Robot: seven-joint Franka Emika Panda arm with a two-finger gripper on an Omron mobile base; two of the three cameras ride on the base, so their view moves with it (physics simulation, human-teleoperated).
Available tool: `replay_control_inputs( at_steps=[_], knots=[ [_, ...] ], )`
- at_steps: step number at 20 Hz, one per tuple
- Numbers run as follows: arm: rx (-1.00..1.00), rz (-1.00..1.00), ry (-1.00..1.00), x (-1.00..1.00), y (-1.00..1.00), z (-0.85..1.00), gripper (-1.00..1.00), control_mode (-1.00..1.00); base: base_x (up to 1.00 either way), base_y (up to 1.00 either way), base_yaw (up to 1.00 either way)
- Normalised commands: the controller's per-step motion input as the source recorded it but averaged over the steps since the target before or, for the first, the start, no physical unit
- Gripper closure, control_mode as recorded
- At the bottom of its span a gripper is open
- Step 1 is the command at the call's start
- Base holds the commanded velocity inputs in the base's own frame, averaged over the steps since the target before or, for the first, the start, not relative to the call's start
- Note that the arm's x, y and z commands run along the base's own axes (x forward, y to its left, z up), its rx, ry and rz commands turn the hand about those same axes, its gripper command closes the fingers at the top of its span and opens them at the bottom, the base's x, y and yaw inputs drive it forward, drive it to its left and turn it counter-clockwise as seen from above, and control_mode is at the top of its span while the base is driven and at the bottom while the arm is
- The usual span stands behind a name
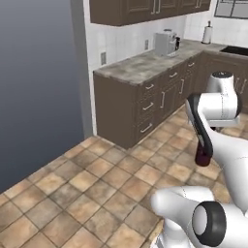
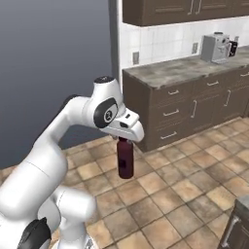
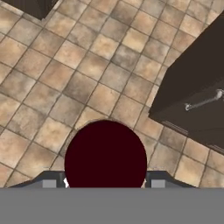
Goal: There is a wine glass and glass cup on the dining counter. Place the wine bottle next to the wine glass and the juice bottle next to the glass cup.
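Note:
The juice bottle [image 2: 125, 160], stout and dark red, hangs upright over the tiled floor, and my gripper [image 2: 125, 141] is shut on its neck from above. From the left base view the bottle's lower part [image 1: 203, 158] peeks out beside the dark forearm. In the hand view the juice bottle [image 3: 105, 157] appears as a dark maroon disc between my two fingertips [image 3: 49, 183], with my gripper [image 3: 103, 181] closed around it. The wine bottle, wine glass, glass cup and dining counter are out of view.
Brown drawer cabinets under a marbled counter [image 1: 140, 68] run along the back wall, with a coffee machine [image 1: 165, 42] and a paper towel roll [image 1: 207, 34] on top. A dark cabinet with a bar handle [image 3: 197, 96] stands close by on the right. Tiled floor [image 2: 160, 194] lies below.

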Motion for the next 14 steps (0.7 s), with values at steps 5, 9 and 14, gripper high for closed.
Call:
replay_control_inputs(
  at_steps=[5, 9, 14],
  knots=[
    [0.00, 0.00, 0.00, 0.00, 0.00, 0.00, 1.00, 1.00, 0.90, 0.05, -0.05],
    [0.00, 0.00, 0.00, 0.00, 0.00, 0.00, 1.00, 1.00, 0.61, 0.03, -0.40],
    [0.00, 0.00, 0.00, 0.00, 0.00, 0.00, 1.00, 1.00, 0.51, 0.06, -0.51]
  ],
)
